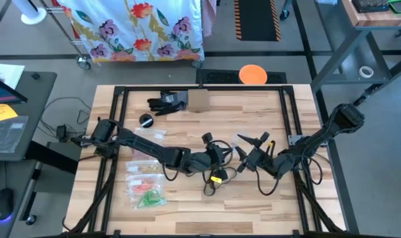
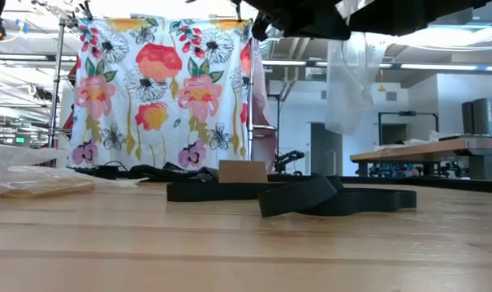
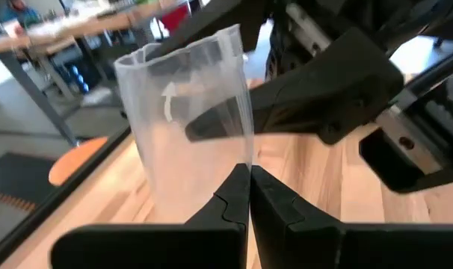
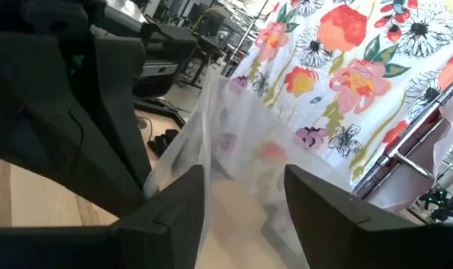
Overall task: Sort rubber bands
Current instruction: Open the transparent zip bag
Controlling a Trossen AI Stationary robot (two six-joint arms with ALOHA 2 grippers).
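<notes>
Here the rubber bands (image 1: pixel 146 196), thin green and red loops, lie inside flat clear bags (image 1: pixel 145 184) at the table's (image 1: pixel 187 211) near left, well apart from both grippers. Mid-table, the left gripper (image 3: pixel 248 179) pinches an empty, soft, clear bag (image 3: pixel 189 112) by its edge, fingers pressed together. Just beside it, the right gripper's (image 4: pixel 245 196) dark fingers are spread around that film. Black straps (image 2: pixel 311 197) lie on the pale wood.
</notes>
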